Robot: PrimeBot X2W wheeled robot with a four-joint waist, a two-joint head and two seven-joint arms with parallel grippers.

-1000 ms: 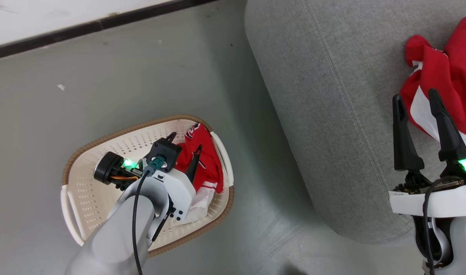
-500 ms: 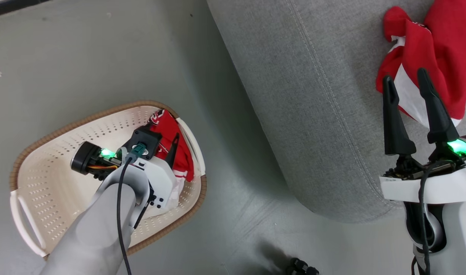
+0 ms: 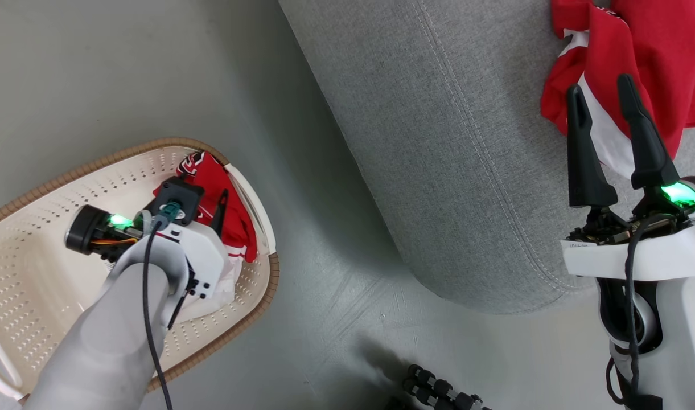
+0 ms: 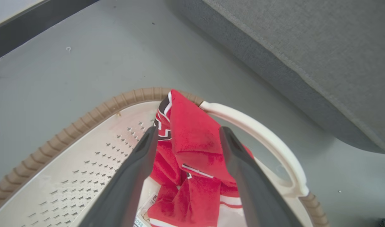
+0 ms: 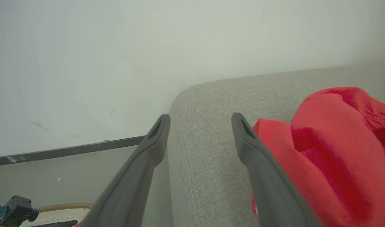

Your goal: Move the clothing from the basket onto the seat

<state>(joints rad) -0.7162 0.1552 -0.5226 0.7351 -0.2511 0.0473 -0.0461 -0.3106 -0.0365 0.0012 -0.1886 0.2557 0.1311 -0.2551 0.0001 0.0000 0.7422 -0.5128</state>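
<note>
With our left gripper (image 4: pixel 188 134) low in the basket (image 3: pixel 51 182) at the left, jaws wide astride the red garment (image 4: pixel 195 164) heaped against its right wall, we should sink deeper and pinch a thick fold, while our right gripper (image 3: pixel 597 88), jaws wide and empty, hangs above the seat (image 3: pixel 438 142).

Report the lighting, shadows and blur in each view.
Head view: even, soft light, a faint shadow on the floor beside the seat, green lamps glowing on both wrists. Left wrist view: the clothing is sharp, the near jaws soft-edged. Right wrist view: the wall is washed out pale.
</note>
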